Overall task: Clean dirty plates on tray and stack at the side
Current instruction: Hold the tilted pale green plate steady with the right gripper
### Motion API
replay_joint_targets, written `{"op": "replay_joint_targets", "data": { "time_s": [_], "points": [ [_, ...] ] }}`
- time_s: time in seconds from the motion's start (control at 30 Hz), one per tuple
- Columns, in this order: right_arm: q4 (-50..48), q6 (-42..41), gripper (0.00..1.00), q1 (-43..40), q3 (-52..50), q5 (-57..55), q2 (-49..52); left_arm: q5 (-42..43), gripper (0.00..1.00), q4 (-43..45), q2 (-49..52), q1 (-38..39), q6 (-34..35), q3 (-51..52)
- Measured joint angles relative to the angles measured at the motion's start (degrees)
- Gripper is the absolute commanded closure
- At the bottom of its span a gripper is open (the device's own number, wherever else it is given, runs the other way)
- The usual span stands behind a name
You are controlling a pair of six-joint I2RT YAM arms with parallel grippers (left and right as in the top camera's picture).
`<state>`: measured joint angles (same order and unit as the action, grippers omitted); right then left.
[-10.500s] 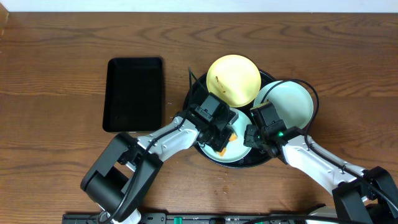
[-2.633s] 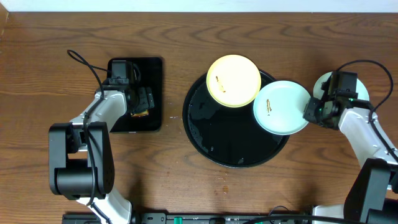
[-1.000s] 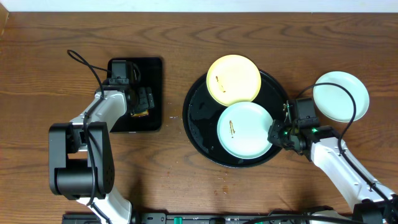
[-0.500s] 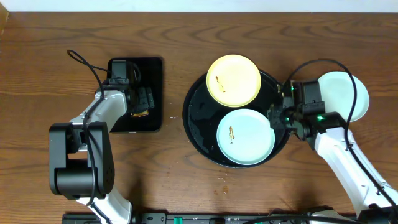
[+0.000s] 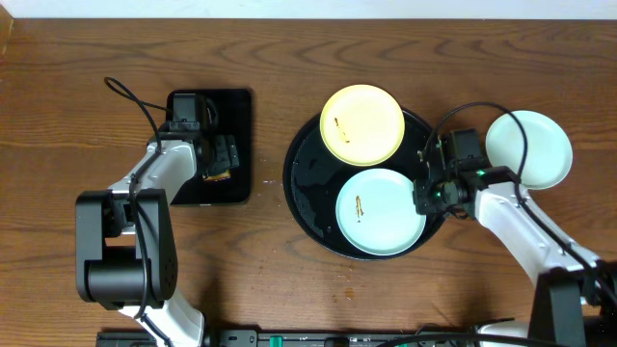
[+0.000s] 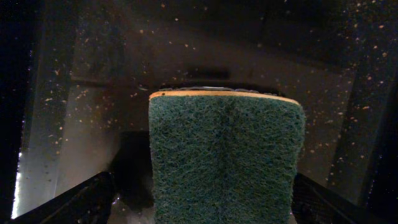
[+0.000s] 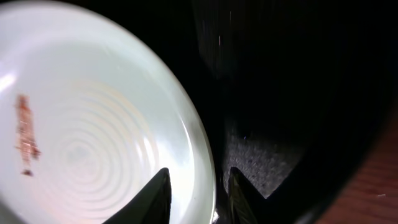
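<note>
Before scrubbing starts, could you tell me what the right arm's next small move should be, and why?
Probably close the right end effector on the rim of the mint plate: its fingers straddle that rim with gaps, the plate shows a brown smear, and the left end effector is open around the sponge.

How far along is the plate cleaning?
Done: one white plate sits off the tray, looking clean. In hand: the right gripper is at the rim of a smeared white plate; the left gripper is open around a sponge. Left: that and the smeared yellow plate.

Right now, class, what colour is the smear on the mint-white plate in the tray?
Brown smear, clearest in the right wrist view.
</note>
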<state>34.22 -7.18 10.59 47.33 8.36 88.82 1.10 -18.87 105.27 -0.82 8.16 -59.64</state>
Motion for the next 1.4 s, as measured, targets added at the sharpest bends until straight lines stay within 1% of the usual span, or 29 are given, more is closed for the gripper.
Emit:
{"op": "replay_joint_targets", "data": {
  "time_s": [0.23,0.53,0.57,0.9,1.07,1.2,1.23,1.4],
  "points": [
    [0.35,-0.33,0.79,0.0,-0.17,0.26,2.67,0.0,0.11,0.0,0.0,0.0,0.0,0.0],
    [-1.7,-1.51,0.98,0.0,-1.73,-0.55,2.8,-0.02,0.11,0.0,0.0,0.0,0.0,0.0],
    [-1.81,-1.64,0.99,0.0,-1.77,-0.59,2.8,0.0,0.11,0.0,0.0,0.0,0.0,0.0],
    [-3.45,-1.84,0.99,0.0,-1.77,-0.2,2.8,-0.02,0.11,0.17,0.0,0.0,0.0,0.0],
    [-3.45,-1.84,0.99,0.0,-1.77,-0.2,2.8,0.02,0.11,2.67,0.0,0.0,0.0,0.0],
    [-3.45,-1.84,0.98,0.0,-1.77,-0.2,2.8,1.81,0.11,1.55,0.0,0.0,0.0,0.0],
    [-3.48,-1.86,0.98,0.0,-1.77,-0.2,2.8,2.27,0.02,1.03,0.0,0.02,0.0,0.0],
    [-3.5,-1.84,0.97,0.0,-1.77,-0.24,2.8,3.26,0.02,-1.99,-0.04,0.02,-0.09,-0.02]
  ]
}}
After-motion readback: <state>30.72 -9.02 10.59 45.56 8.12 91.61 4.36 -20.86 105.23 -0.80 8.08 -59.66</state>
